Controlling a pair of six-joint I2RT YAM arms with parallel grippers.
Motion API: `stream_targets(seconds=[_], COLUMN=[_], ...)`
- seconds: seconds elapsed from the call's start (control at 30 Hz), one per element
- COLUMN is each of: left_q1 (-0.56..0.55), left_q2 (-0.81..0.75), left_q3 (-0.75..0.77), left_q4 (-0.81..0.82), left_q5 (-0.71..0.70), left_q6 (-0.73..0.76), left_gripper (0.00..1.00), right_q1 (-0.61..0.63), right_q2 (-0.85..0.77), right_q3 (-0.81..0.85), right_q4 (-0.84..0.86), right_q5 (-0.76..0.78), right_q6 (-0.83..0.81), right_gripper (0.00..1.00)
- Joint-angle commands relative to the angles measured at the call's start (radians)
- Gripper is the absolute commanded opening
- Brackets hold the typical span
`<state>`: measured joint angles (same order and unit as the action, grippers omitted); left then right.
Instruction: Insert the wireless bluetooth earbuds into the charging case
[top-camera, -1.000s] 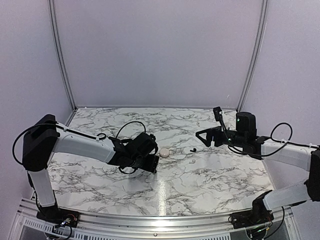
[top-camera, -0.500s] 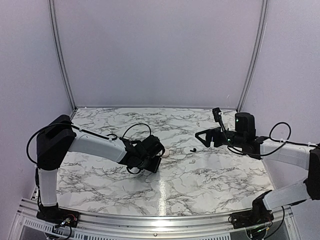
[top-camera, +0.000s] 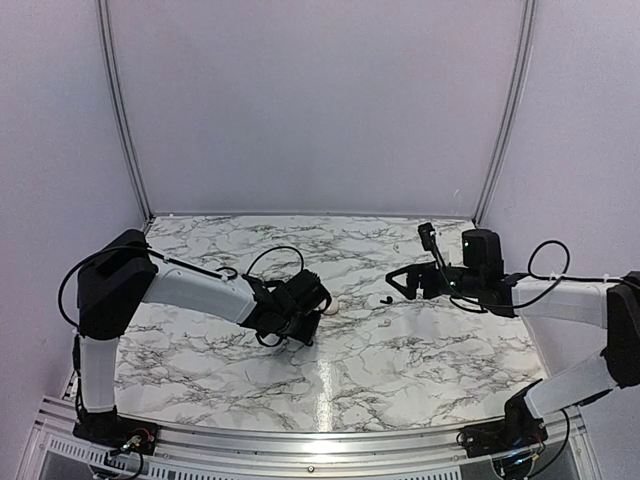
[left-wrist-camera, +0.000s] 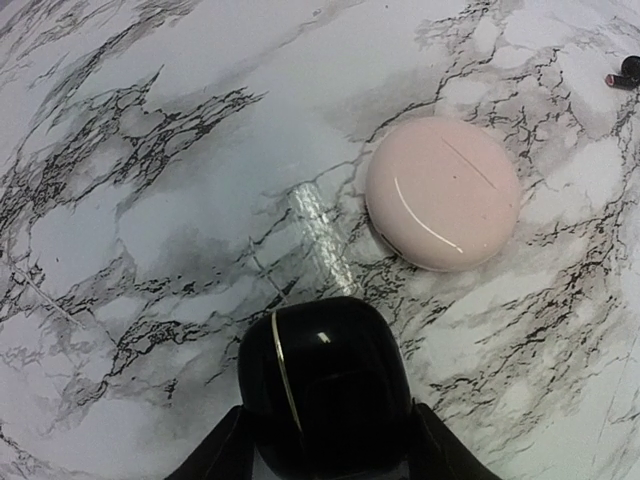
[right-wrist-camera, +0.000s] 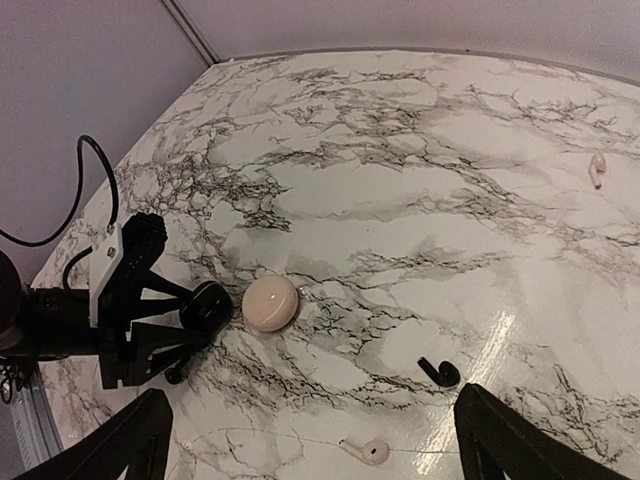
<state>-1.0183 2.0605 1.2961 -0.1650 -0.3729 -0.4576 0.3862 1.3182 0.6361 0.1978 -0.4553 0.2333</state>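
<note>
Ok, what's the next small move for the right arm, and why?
Probably lower the right gripper onto the black earbud: its jaws stand wide open, the earbud lies free on the marble, and the left gripper has the shut charging case between its fingers.

The charging case (left-wrist-camera: 443, 193), a smooth black pebble, lies shut and flat. One black curved earbud (right-wrist-camera: 438, 372) lies apart, to the case's right in the top view.

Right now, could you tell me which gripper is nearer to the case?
Left. The left gripper has the case between its fingers; the right gripper hangs far off, beyond the black earbud.
</note>
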Motion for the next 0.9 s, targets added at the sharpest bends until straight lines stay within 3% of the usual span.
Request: stream_targets(seconds=[0.0, 0.2, 0.7, 0.87], left_q1=[0.036, 0.059, 0.074, 0.073], left_q2=[0.021, 0.035, -0.082, -0.158], left_q3=[-0.016, -0.016, -0.136, -0.203], left_q4=[-0.005, 0.015, 0.104, 0.147], left_q5=[0.004, 0.040, 0.022, 0.024], left_q6=[0.021, 0.010, 0.086, 0.133], left_gripper=[0.58, 0.63, 0.39, 0.38], right_q1=[0.009, 0.010, 0.015, 0.030], right_q2=[0.020, 0.021, 0.058, 0.082], right_q3=[0.030, 0.026, 0.041, 0.046], right_q4=[0.023, 0.026, 0.029, 0.042], right_q5=[-0.032, -0.033, -0.068, -0.091], right_q6=[0.015, 0.018, 0.028, 0.048], right_gripper=[0.99, 0.99, 0.98, 0.98])
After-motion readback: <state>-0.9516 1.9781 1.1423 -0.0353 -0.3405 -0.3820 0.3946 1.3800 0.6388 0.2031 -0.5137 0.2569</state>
